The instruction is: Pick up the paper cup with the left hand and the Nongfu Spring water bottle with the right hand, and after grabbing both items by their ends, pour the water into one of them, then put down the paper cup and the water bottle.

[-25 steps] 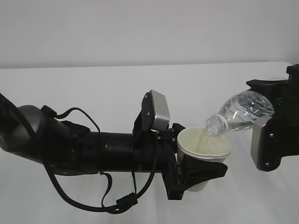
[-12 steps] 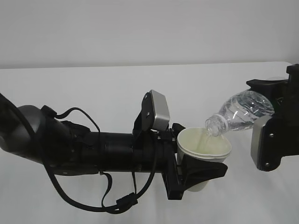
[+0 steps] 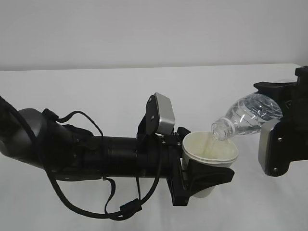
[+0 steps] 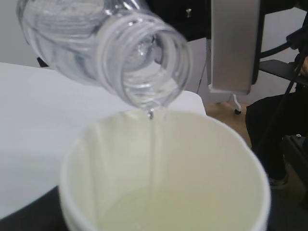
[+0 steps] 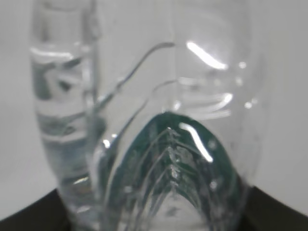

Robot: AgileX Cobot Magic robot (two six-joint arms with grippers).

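The pour is in hand: the water bottle (image 3: pixel 250 115) is held by its base end in the right hand (image 3: pixel 284 113), tipped mouth-down to the left, while the paper cup (image 3: pixel 209 161) is gripped low around its wall by the left hand (image 3: pixel 204 178), both raised above the white table (image 3: pixel 96 91). The bottle's open mouth is placed just above the cup's far rim, and a thin thread of water (image 4: pixel 153 144) is seen falling from the lip into the cup, where a shallow pale pool has gathered at the bottom. To do this step well, the cup should be kept level and steady, the mouth kept inside the line of the rim, and the tilt raised only gently, so that the stream is not thrown past the edge; the cup should not be squeezed harder, since its thin paper wall would likely buckle and its rim go oval. The bottle should be righted before the cup fills high. The cup is matt, cream-white, tapered, with a rolled rim. The bottle is clear, thin, ribbed plastic with a threaded neck, glossy with highlights; through its base in the right wrist view a dark green tint (image 5: pixel 168 163) is glimpsed. The table is smooth and plain.
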